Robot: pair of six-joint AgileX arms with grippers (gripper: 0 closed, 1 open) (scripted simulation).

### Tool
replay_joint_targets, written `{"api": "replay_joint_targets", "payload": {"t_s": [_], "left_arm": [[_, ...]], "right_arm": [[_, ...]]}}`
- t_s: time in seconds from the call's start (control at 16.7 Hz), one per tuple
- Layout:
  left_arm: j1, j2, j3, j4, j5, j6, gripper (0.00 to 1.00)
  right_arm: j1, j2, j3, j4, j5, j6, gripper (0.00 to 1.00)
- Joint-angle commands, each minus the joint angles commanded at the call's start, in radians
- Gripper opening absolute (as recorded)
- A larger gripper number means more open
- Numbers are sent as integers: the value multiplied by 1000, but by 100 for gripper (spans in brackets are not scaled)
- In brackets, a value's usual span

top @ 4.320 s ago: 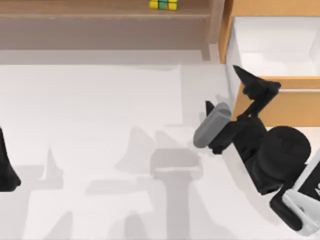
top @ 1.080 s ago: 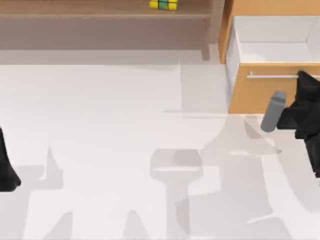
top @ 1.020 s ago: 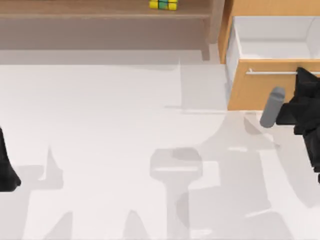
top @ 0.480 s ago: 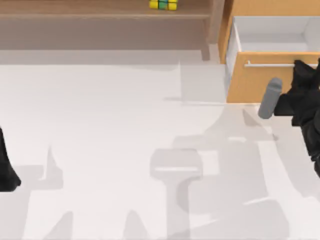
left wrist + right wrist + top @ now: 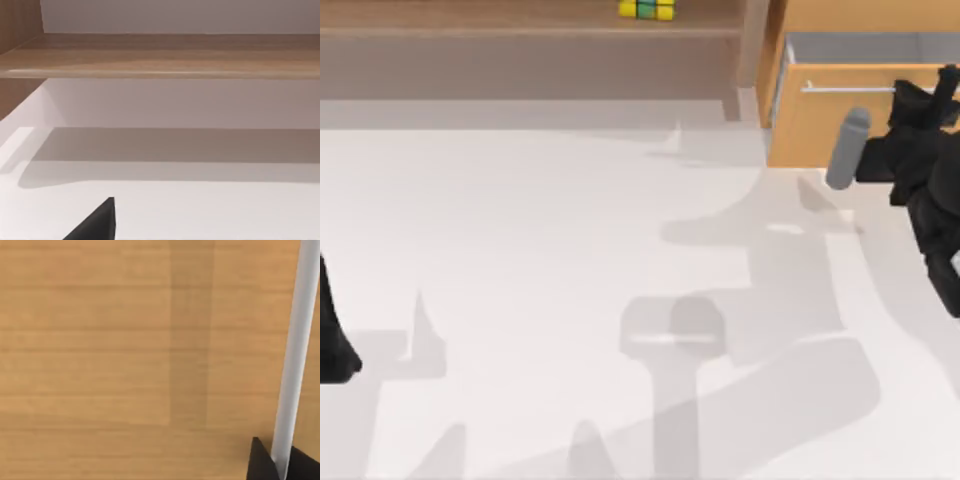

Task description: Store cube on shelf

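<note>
Top view, from the left: the left arm sits parked at the left edge of the white table (image 5: pixel 520 250), its gripper (image 5: pixel 332 335) a dark shape near the front; whether its fingers are apart or together cannot be told. Along the far side runs the brown shelf (image 5: pixel 520 20), and the cube (image 5: pixel 647 9) rests on its board, near the shelf's right upright panel. Just right of that panel stands the lighter orange drawer cabinet (image 5: pixel 820 125), its drawer only slightly open. The right gripper (image 5: pixel 925 95) is at the drawer front by the silver bar handle (image 5: pixel 845 89). In the right wrist view the handle (image 5: pixel 295 355) runs between two dark fingertips (image 5: pixel 261 462), which look closed around it.
</note>
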Motion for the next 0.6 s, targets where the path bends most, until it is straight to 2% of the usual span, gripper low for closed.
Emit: {"api": "replay_joint_targets", "payload": {"t_s": [0.36, 0.6], "left_arm": [[0, 0, 0, 0, 0, 0, 100], [0, 0, 0, 0, 0, 0, 100]], "right_arm": [[1, 5, 13, -10, 0, 2, 0], [-12, 56, 124, -70, -12, 0, 0]]}}
